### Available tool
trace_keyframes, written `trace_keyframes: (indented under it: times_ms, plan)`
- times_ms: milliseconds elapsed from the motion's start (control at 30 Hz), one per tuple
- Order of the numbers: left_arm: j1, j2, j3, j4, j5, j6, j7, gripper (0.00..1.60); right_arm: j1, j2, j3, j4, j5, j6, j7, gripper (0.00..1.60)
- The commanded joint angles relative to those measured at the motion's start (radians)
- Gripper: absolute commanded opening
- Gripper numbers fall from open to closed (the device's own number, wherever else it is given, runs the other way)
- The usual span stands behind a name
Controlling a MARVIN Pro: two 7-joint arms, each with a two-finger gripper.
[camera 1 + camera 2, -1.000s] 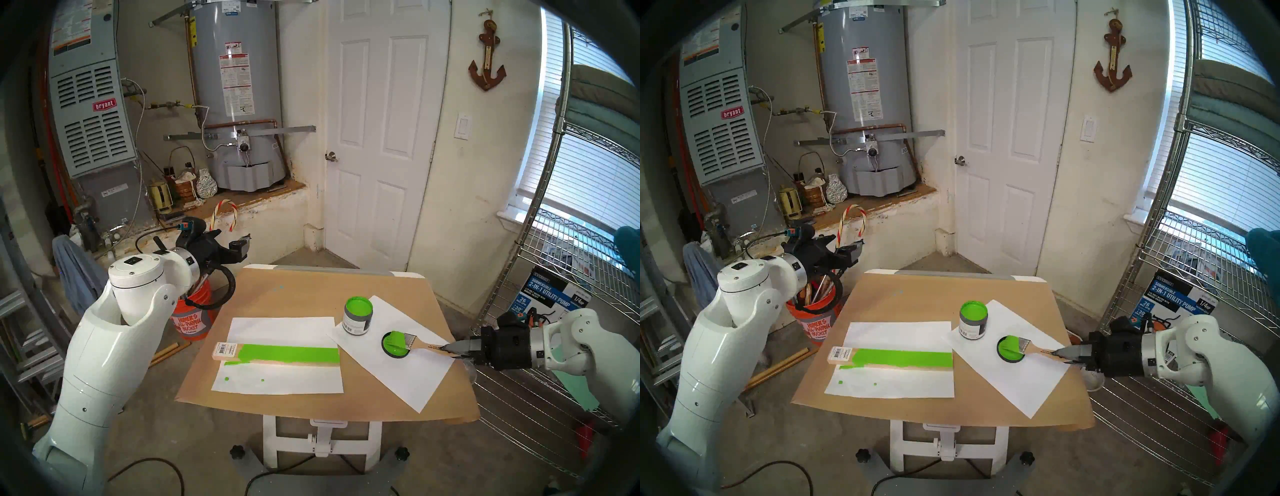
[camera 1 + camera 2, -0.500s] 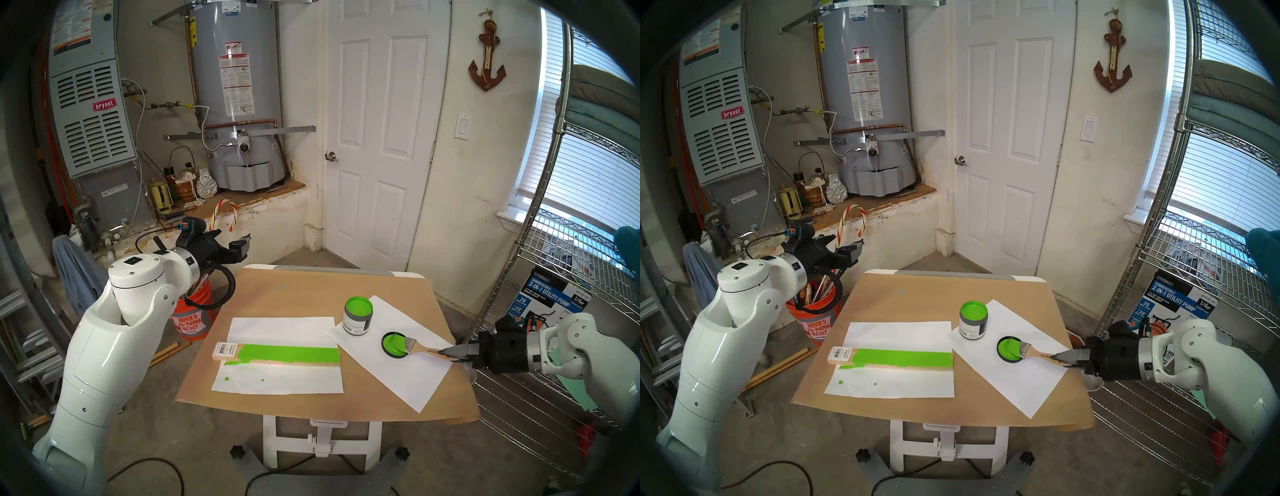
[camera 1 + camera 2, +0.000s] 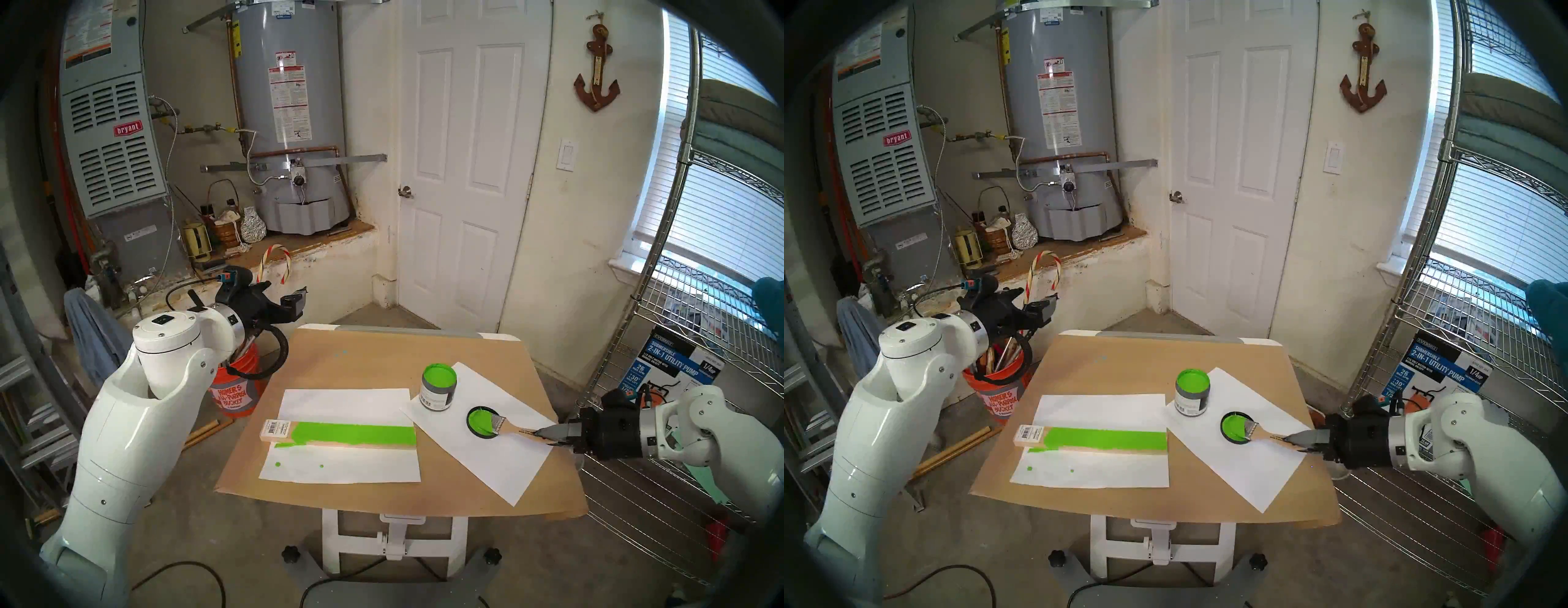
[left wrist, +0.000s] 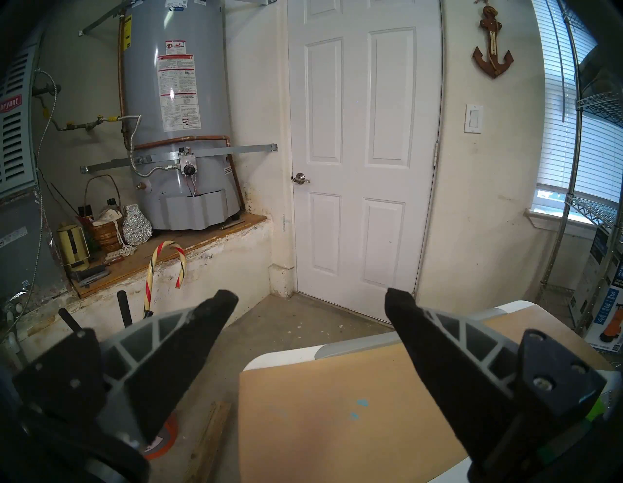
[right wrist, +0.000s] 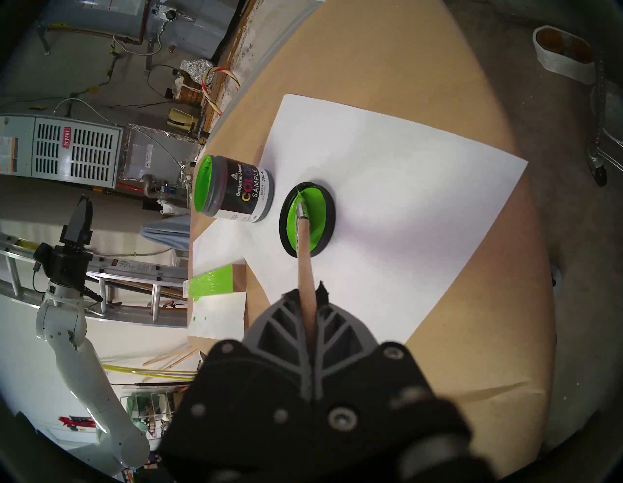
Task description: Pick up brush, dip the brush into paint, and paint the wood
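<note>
My right gripper is shut on the wooden handle of the brush. The brush's bristles rest in the green paint that fills a black lid lying on white paper. An open paint jar stands just behind the lid. The wood lies on another white sheet at the table's left, mostly green, with a barcode sticker at its left end. My left gripper hangs open and empty past the table's far-left corner.
Brown paper covers the table. An orange bucket with tools stands on the floor at the left. A wire shelf rack stands close behind my right arm. Green drips dot the sheet before the wood.
My right gripper has barely moved, keeping the brush's bristles in the paint in the lid. The left arm has stayed still.
</note>
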Motion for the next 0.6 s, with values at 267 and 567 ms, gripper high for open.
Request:
trace_keyframes:
  times_ms: [267,567]
  plan:
    - [-0.009,0.002,-0.009,-0.017,-0.002,-0.003,0.000,1.60,0.070,0.010,-0.046,0.023,-0.006,-0.014,-0.019,0.00]
    - [-0.009,0.002,-0.009,-0.017,-0.002,-0.003,0.000,1.60,0.055,0.012,-0.029,0.021,0.001,-0.007,-0.014,0.60]
